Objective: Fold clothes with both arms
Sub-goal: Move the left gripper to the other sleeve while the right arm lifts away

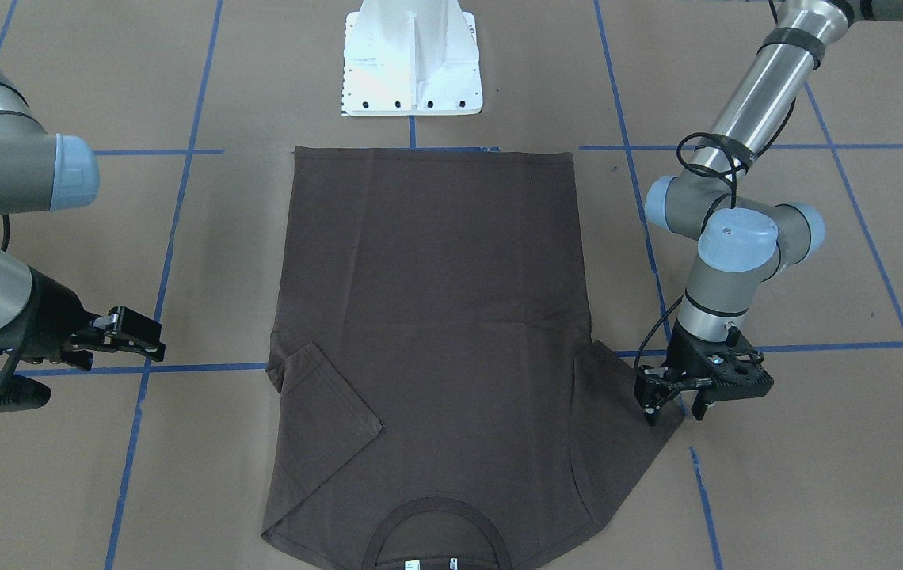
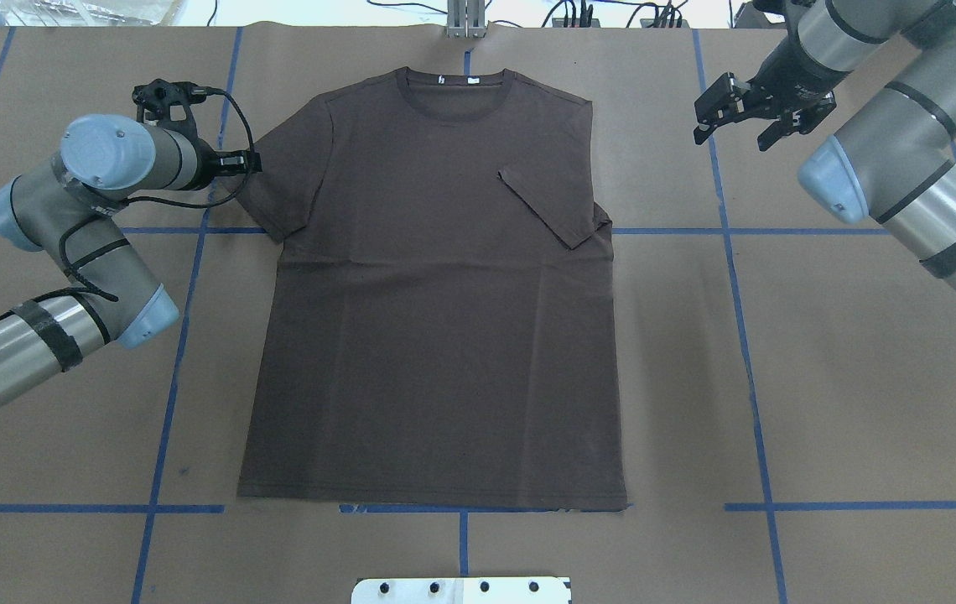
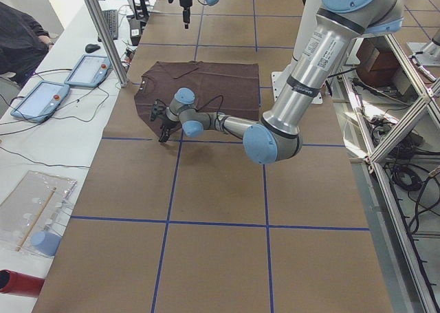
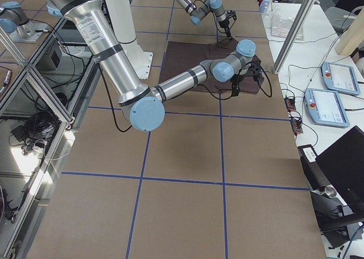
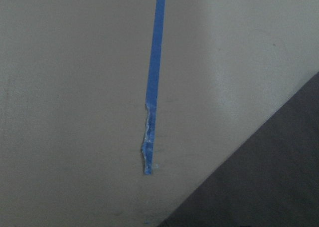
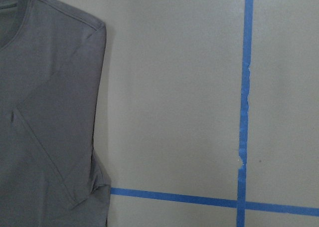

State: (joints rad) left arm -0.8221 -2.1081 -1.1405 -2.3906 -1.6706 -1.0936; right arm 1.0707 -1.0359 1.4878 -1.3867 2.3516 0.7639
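Note:
The dark brown T-shirt lies flat on the brown table, collar away from the robot. Its sleeve on the robot's right is folded inward over the body. The other sleeve lies spread out. My left gripper is open and points down at that sleeve's outer edge, one finger over the cloth and one over the table. The left wrist view shows only the sleeve corner and tape. My right gripper is open and empty, above bare table to the right of the shirt's shoulder.
The white bolted pedestal stands at the table's near edge behind the shirt's hem. Blue tape lines cross the table. Tablets and cables lie on a side bench past the far edge, where a person sits.

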